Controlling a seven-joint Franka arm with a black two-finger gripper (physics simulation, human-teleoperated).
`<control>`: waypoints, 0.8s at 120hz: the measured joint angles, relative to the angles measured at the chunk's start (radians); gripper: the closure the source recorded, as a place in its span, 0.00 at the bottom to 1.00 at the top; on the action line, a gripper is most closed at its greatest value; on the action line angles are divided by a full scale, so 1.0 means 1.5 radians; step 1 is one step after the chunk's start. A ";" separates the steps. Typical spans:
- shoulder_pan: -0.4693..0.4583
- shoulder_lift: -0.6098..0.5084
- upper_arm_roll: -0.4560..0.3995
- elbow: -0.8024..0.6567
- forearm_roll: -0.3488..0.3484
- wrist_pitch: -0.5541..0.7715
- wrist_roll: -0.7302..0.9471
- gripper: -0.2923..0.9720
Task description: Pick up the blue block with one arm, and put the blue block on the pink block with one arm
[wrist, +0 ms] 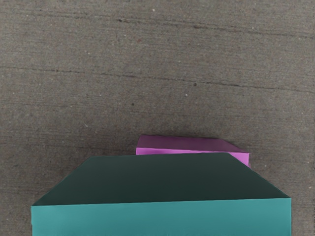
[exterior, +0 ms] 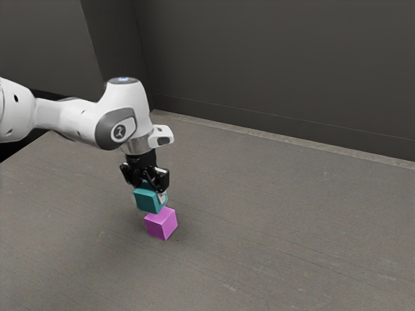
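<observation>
Gripper (exterior: 151,192) holds teal cube (exterior: 146,201) abv pink cube (exterior: 161,223).

My hand (exterior: 151,190) is holding the upper block (exterior: 148,201) right over the lower block (exterior: 161,224), which is sitting on the desk (exterior: 292,227).

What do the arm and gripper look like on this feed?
The arm has smooth, rounded white links. The joint nearest the hand carries a round grey cap with a small white mark, and a bluish disc on top. A white flange sits below it, then the black two-finger gripper.
</observation>
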 joint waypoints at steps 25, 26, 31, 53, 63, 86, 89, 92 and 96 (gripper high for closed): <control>0.000 -0.004 -0.020 -0.005 0.026 0.003 -0.042 0.52; 0.000 -0.004 -0.020 -0.005 0.026 0.002 -0.042 0.52; 0.000 -0.006 -0.020 -0.005 0.028 -0.001 -0.044 0.52; 0.000 -0.005 -0.031 -0.006 0.030 -0.020 -0.038 0.52; 0.000 -0.004 -0.034 -0.006 0.029 -0.025 -0.032 0.52; 0.000 -0.002 -0.036 -0.007 0.026 -0.031 -0.017 0.51; 0.000 0.001 -0.036 -0.007 0.026 -0.031 -0.015 0.51; 0.000 0.004 -0.036 -0.007 0.025 -0.030 -0.013 0.51; 0.000 0.006 -0.036 -0.007 0.025 -0.030 -0.011 0.52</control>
